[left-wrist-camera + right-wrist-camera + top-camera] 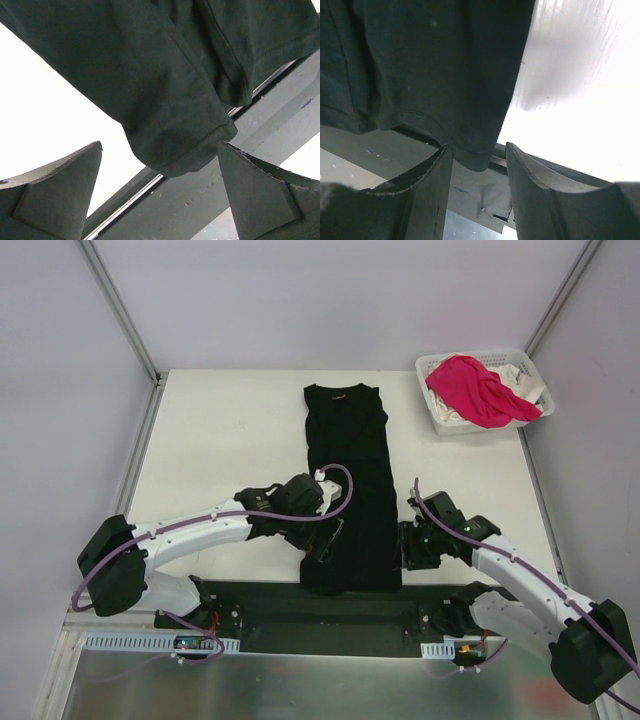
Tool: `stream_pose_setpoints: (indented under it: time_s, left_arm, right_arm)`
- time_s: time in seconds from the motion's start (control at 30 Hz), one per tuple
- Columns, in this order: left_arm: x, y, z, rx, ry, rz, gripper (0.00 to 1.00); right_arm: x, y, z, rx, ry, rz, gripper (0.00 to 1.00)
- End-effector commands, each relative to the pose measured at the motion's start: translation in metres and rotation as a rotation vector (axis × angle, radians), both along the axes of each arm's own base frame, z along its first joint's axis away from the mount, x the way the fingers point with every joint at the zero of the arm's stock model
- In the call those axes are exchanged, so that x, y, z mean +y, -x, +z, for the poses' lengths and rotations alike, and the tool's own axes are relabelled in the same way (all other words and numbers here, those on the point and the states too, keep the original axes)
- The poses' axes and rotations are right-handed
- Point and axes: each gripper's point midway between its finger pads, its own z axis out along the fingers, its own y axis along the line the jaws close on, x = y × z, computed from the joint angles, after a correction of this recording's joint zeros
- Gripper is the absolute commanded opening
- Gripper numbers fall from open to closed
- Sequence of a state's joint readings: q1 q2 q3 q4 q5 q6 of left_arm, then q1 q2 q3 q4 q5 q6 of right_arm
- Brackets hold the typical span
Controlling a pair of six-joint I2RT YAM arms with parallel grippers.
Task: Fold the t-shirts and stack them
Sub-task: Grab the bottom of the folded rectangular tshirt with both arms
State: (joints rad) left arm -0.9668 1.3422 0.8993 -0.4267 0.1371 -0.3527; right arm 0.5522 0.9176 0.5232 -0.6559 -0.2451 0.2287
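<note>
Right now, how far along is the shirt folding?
Done: black shirt laid out as a long narrow strip. In hand: left claw and right claw, both open, at its near hem corners, gripping nothing. Left: folding it up, plus pink shirt and white shirt in the basket.

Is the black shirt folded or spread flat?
Partly folded. The black shirt lies as a narrow strip, its sides turned in, but stretched full length from collar to hem, which reaches past the near edge of the table.
</note>
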Motion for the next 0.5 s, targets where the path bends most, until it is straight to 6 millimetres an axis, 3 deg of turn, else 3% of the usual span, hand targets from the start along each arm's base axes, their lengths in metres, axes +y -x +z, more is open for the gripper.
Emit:
stream_pose_setpoints:
  time_s: [0.0,0.3,0.47]
  left_arm:
    - [0.004,0.015,-0.008,0.083,0.005,0.005,0.98]
    - [0.016,0.031,-0.027,0.157,-0.028,0.045,0.97]
    - [0.015,0.031,-0.026,0.157,-0.014,0.049,0.96]
  right_arm:
    - [-0.004,0.011,-0.01,0.057,0.035,-0.029,0.5]
    - [-0.001,0.015,-0.018,0.069,0.03,-0.028,0.5]
    - [0.004,0.015,-0.02,0.069,0.02,-0.023,0.5]
